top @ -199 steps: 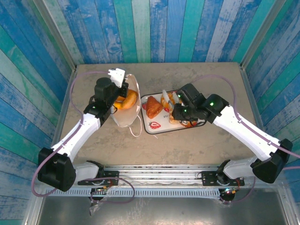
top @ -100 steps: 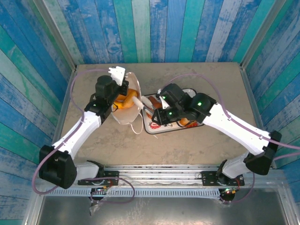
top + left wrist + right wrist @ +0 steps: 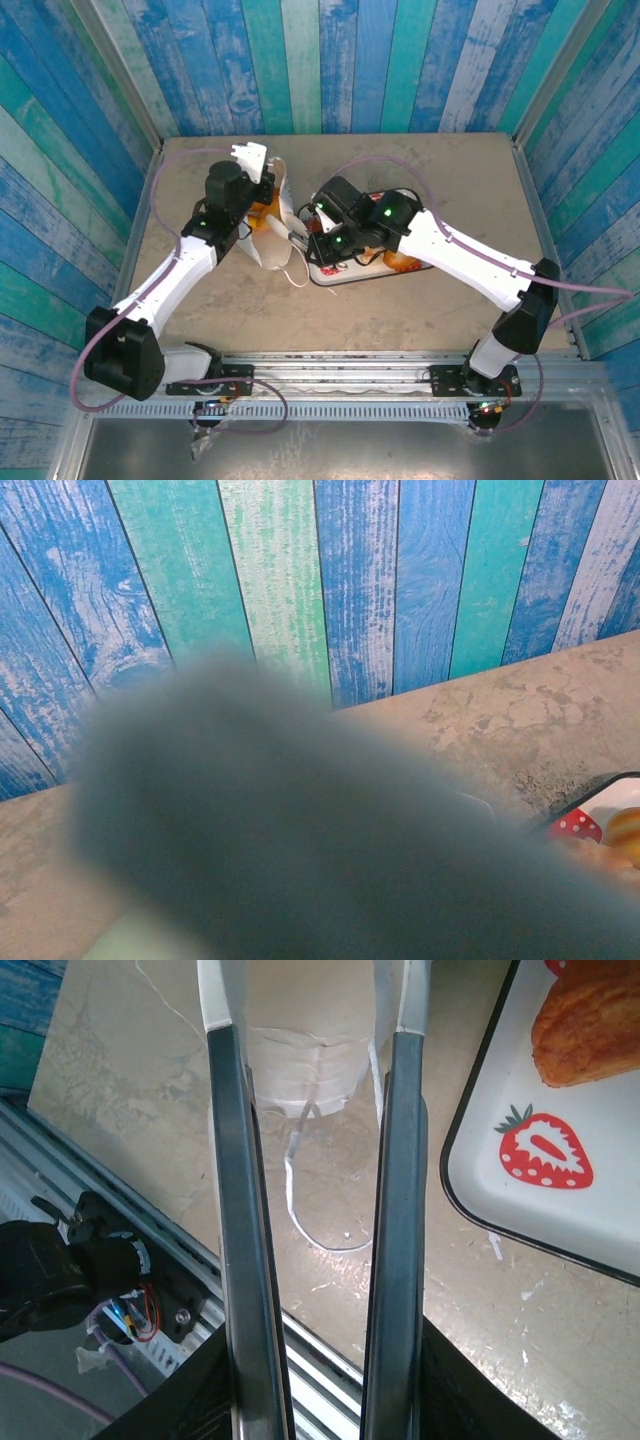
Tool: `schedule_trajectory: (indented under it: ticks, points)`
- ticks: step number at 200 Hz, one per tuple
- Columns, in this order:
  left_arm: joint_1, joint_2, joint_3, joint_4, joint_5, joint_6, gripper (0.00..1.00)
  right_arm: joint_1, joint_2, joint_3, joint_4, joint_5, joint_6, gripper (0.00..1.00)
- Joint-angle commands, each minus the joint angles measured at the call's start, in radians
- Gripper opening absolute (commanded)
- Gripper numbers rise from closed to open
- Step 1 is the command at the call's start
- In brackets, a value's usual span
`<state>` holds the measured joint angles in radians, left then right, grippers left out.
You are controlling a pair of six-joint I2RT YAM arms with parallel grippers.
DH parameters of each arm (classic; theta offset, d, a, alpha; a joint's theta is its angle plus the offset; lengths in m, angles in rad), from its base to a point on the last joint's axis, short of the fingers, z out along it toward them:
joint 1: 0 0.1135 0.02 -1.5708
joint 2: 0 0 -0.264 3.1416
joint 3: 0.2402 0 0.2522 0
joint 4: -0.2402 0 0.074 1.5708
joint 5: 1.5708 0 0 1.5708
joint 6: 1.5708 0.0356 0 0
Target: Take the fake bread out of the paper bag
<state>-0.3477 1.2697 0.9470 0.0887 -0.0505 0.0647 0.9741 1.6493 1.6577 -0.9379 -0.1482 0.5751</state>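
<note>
Jaws of the left gripper (image 3: 250, 160) are pressed together at the far rim of the paper bag (image 3: 270, 255); whether paper is between them I cannot tell. Orange bread (image 3: 264, 213) sits inside the bag. At its mouth the right gripper (image 3: 297, 235) holds its jaws a little apart, empty. They may catch the rim or the loop handle (image 3: 305, 1225) instead, and the bag would tip toward the tray (image 3: 345, 278).

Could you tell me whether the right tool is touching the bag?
Cannot tell. In the right wrist view the right tool frames the bag with no plain contact or gap; the top view is too coarse.
</note>
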Motion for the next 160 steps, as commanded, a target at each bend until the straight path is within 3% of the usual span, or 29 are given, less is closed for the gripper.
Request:
schedule_trajectory:
  ticks: [1, 79, 160]
  points:
    - [0.001, -0.001, -0.008, 0.037, -0.01, -0.018, 0.0, 0.006, -0.011, 0.025, -0.016, 0.044, 0.002, 0.39]
    - [0.0, 0.027, 0.004, 0.05, -0.077, -0.021, 0.0, 0.012, -0.227, -0.044, -0.024, 0.128, 0.037, 0.4]
    - [0.001, 0.047, 0.003, 0.068, -0.078, -0.036, 0.0, 0.047, -0.067, 0.013, -0.016, 0.071, 0.002, 0.39]
